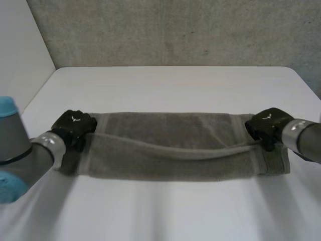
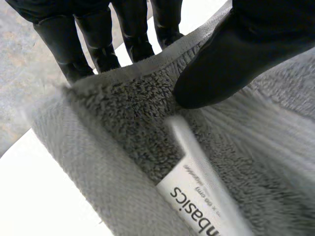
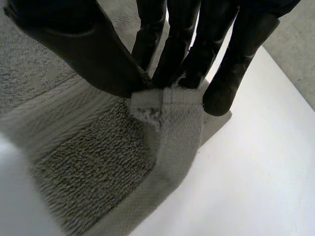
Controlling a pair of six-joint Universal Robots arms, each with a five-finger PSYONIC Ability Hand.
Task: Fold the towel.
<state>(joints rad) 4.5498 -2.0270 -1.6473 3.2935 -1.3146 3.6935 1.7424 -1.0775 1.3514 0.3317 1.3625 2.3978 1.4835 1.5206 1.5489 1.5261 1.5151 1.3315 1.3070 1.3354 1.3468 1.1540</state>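
You had the grey towel (image 1: 170, 145) lying across the white table (image 1: 170, 85), folded into a long band. Your left hand (image 1: 74, 125) pinched its left-end corner between thumb and fingers. Your right hand (image 1: 267, 124) was clamped likewise on the right-end corner. A white label (image 2: 197, 206) lay near the left thumb.

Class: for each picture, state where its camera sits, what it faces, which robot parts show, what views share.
Head view: behind and between both arms, looking down at table, towel, left robot hand, right robot hand.
Left wrist view: on that wrist, along the palm; thumb and fingers pinch the towel's edge.
Right wrist view: likewise, pinching a corner.
Shared: the towel.
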